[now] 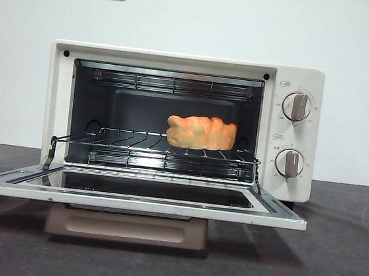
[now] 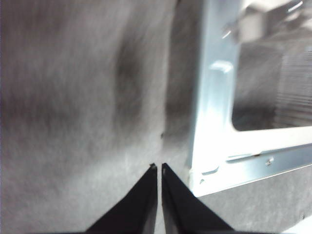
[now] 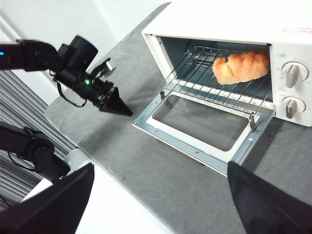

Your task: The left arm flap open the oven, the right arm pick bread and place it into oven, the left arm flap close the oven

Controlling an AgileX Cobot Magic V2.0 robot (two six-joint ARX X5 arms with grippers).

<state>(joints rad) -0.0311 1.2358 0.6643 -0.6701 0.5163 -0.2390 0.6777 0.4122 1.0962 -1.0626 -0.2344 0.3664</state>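
Golden knobbly bread (image 1: pixel 201 132) sits on the open oven (image 1: pixel 297 84) rack, beyond the right gripper's (image 3: pixel 161 195) wide-spread jaws, while the left gripper's (image 2: pixel 159 168) jaws are pressed together beside the door corner.

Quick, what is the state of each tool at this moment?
Left tool: shut, holding nothing, near the corner of the open oven door.
Right tool: open wide, empty; the bread is on the rack.
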